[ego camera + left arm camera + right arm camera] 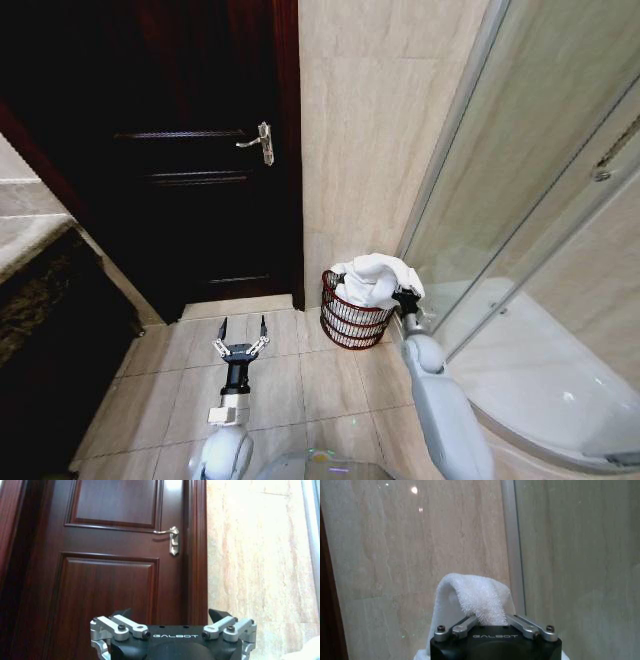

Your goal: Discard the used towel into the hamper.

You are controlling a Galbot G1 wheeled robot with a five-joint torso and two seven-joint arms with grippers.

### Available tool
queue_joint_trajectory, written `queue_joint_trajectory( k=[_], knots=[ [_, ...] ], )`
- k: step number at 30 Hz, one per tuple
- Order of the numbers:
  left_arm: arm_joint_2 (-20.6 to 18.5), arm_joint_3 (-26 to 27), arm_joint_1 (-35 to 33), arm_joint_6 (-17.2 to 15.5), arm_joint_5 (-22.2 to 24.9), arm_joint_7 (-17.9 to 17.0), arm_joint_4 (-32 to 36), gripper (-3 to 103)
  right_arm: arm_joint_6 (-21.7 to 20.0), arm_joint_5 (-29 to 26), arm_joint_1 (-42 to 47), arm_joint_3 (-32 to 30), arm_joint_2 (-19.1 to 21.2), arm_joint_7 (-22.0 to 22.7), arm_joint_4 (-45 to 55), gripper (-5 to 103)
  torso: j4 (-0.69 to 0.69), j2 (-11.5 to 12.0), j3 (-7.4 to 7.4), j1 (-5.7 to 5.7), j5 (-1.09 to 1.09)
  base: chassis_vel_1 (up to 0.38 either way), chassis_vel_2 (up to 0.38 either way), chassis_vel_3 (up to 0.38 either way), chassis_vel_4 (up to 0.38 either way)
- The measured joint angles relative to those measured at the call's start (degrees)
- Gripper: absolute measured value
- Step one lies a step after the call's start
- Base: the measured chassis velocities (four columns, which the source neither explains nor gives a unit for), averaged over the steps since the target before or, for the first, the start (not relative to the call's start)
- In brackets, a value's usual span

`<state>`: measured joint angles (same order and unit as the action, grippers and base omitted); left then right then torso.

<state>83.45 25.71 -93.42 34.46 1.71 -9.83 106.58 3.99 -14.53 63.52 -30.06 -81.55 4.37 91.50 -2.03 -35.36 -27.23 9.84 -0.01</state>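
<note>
Right gripper (405, 297) pinches the white towel (372, 276) over the hamper (352, 322); left gripper (242, 330) jaws spread.

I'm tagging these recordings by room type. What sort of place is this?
Most likely a bathroom: a glass shower enclosure, tiled walls and floor, and a wire hamper holding a white towel.

A dark wood panelled door (190, 150) with a silver lever handle (258, 143) stands far left. Beige marble-look wall tiles (370, 120) adjoin it; a glass shower enclosure (530, 200) fills the right. Beige floor tiles (320, 385) lie near.
</note>
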Motion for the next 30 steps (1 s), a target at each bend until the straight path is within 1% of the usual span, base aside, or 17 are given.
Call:
queue_joint_trajectory(
  k=[11,16,22,30],
  knots=[
    [0.0,-0.1,-0.2,-0.5,-0.3,0.3,1.1,100,1.4,-1.4,5.3,0.0,0.1,1.0,4.0,4,0.01,0.0,0.0,0.0,0.01,-0.012,0.007,0.018,-0.012],
    [0.0,-0.2,-0.3,-0.7,-0.6,0.3,1.7,100,2.9,-1.4,8.4,0.1,-0.2,1.4,5.5,4,0.0,0.0,0.0,0.01,0.01,-0.016,0.026,0.032,-0.022],
    [0.2,-0.4,-0.7,-0.5,-1.0,0.4,2.2,100,2.9,-0.9,11.7,0.3,0.0,1.6,8.9,4,0.01,0.0,0.0,0.0,0.01,-0.052,0.036,0.045,-0.047],
    [0.1,-0.4,-1.1,-0.3,-1.0,0.4,2.6,100,2.7,-0.7,13.4,0.3,-0.1,1.5,10.9,4,0.0,0.0,0.0,0.01,0.01,-0.068,0.053,0.065,-0.065]
  ],
)
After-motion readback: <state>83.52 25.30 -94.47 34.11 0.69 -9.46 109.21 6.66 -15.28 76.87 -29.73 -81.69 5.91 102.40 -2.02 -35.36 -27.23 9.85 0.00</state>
